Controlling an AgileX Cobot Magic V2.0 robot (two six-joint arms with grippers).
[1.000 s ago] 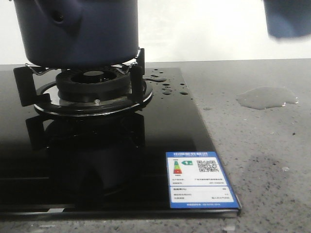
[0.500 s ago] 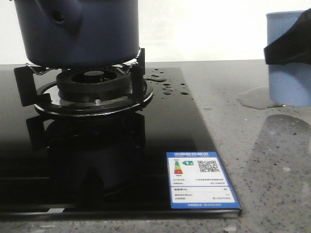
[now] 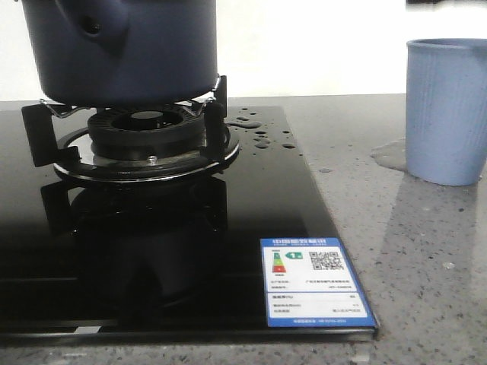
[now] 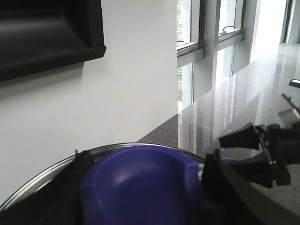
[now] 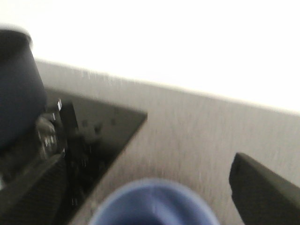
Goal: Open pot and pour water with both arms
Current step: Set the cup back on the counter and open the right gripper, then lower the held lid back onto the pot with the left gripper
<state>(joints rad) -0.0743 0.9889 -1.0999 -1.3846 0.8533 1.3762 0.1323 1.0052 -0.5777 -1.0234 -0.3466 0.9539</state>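
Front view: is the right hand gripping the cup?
No, the cup stands alone on the counter beside the puddle, with no hand on it.

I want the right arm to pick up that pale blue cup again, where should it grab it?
Grip the cup around its ribbed wall, below the rim, with the claw coming from above or its open right side. It stands upright on the counter, walls nearly straight and no handle visible, so opposite sides suit a pinch.

The blue-edged energy label (image 3: 314,284) on the black stove (image 3: 259,198) bears a "1" and a QR code.
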